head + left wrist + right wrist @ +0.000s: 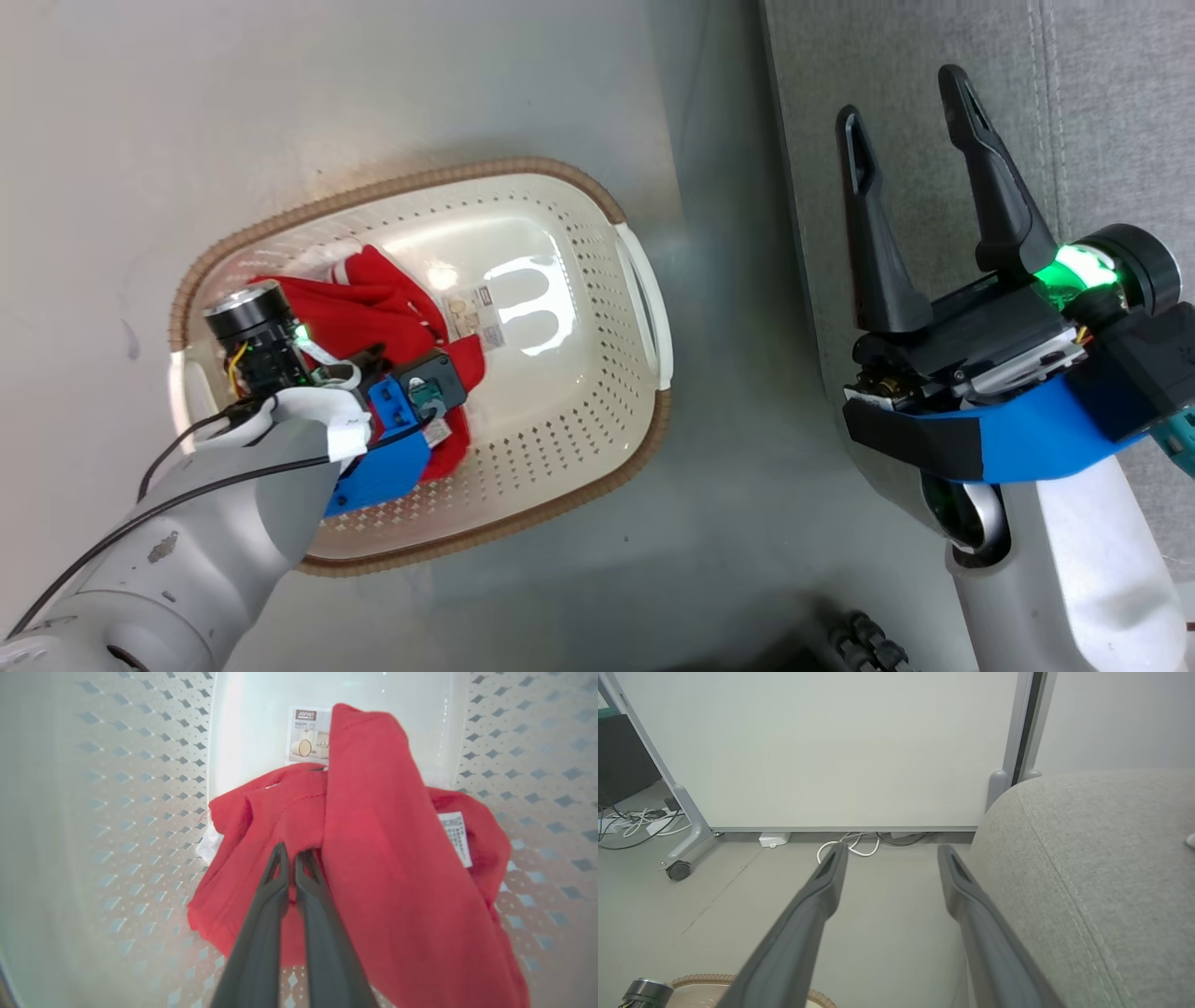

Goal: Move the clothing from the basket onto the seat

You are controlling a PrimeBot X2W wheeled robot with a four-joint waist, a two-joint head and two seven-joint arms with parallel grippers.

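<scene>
The cream-white basket (579,392) with a brown rim sits on the floor at centre left in the head view. Red clothing (369,303) lies bunched in its left half. My left gripper (292,851) reaches down into the basket, its two dark fingers shut on a fold of the red clothing (373,858), which drapes over and beside them. A white care label (455,837) shows on the fabric. My right gripper (901,98) hangs open over the edge of the grey sofa seat (1111,112), holding nothing. In the right wrist view the gripper (889,851) points past the seat (1101,868).
A printed sticker (308,735) lies on the basket's bare bottom. White handles (644,308) flank the basket. A white partition on castors (678,870) and loose cables (852,842) stand on the floor beyond the sofa. Grey floor (728,523) separates basket and sofa.
</scene>
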